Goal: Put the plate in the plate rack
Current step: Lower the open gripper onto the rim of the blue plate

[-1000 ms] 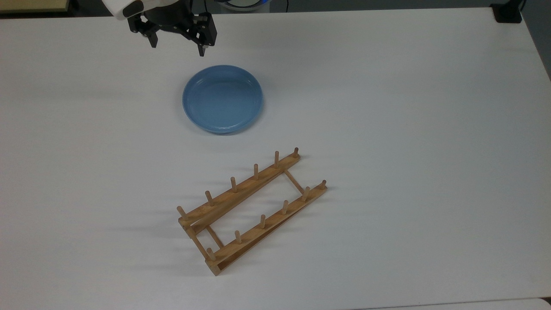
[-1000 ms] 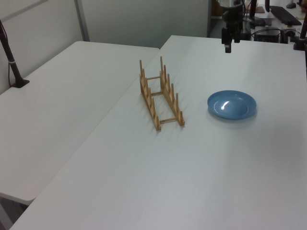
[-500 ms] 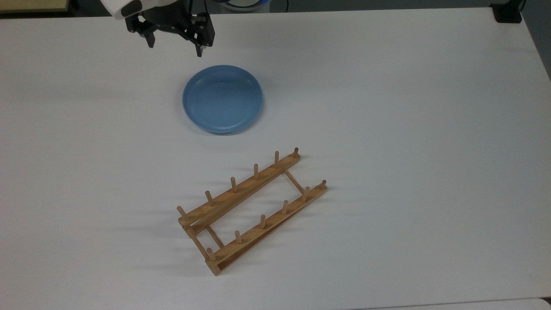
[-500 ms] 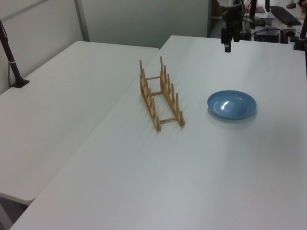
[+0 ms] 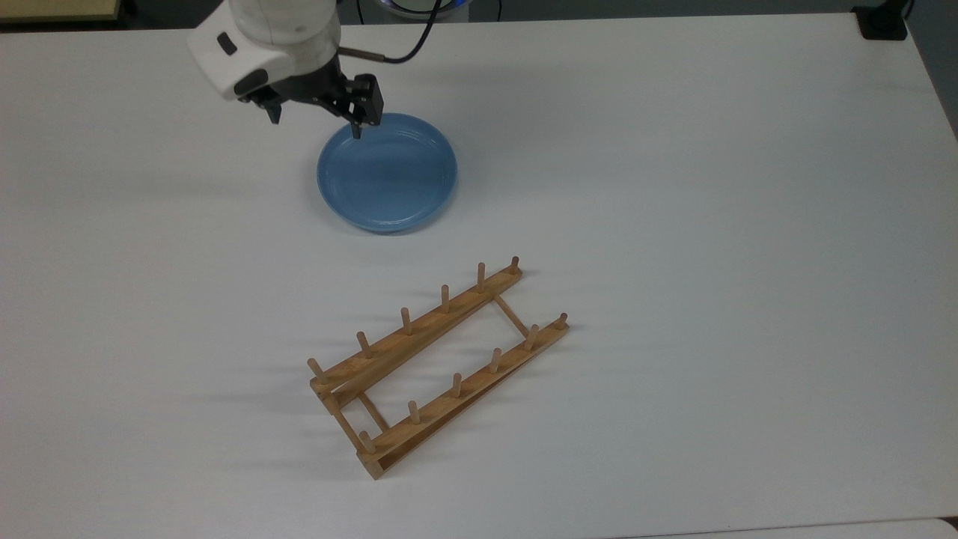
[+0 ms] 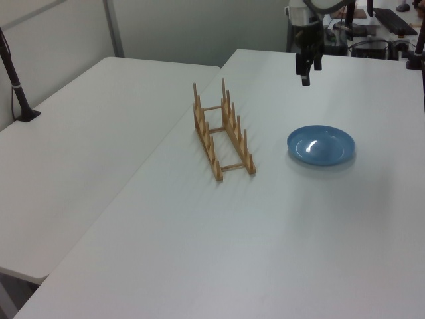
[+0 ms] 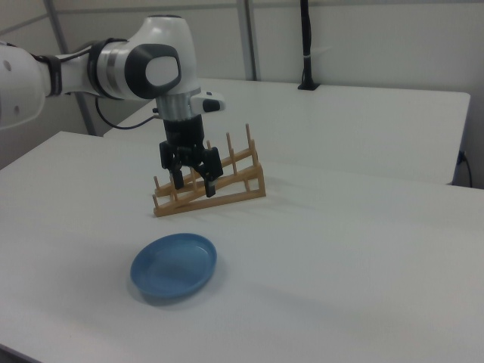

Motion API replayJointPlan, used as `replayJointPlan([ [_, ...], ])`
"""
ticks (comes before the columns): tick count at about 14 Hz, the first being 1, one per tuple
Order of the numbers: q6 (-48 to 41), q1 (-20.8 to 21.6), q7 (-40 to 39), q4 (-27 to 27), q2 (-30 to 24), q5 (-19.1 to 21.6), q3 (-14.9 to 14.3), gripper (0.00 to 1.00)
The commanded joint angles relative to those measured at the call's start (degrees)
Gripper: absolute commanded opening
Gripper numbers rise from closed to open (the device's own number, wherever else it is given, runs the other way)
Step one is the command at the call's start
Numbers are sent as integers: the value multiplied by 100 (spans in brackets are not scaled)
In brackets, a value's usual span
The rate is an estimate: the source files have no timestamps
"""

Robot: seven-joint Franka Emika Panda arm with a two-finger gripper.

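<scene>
One plate [image 5: 387, 174]; one plate rack [image 5: 438, 364]; one end effector [image 5: 314, 118], fingers spread, empty.

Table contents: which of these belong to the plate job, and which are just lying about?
Job:
- plate, flat on the table
- rack, no plate in it
- gripper, open, above the plate

Lying about:
- black post on the far table
- black clamp at the table's corner
</scene>
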Motion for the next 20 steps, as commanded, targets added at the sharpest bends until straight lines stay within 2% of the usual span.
replayJointPlan([
  [1, 67, 74, -638, 43, 322, -81, 32, 100],
  [4, 32, 22, -1861, 43, 622, 16, 6, 100],
  [6, 58, 4, -2153, 25, 736, 287, -65, 100],
  [9, 137, -40, -2636, -19, 938, 332, -152, 100],
  [13, 418, -49, -3014, -124, 1097, 332, -179, 84],
  [15, 444, -31, -3199, -220, 1149, 324, -179, 81],
  [17, 611, -31, -3235, -256, 1246, 315, -179, 68],
  [20, 786, -14, -3262, -317, 1299, 315, -170, 66],
])
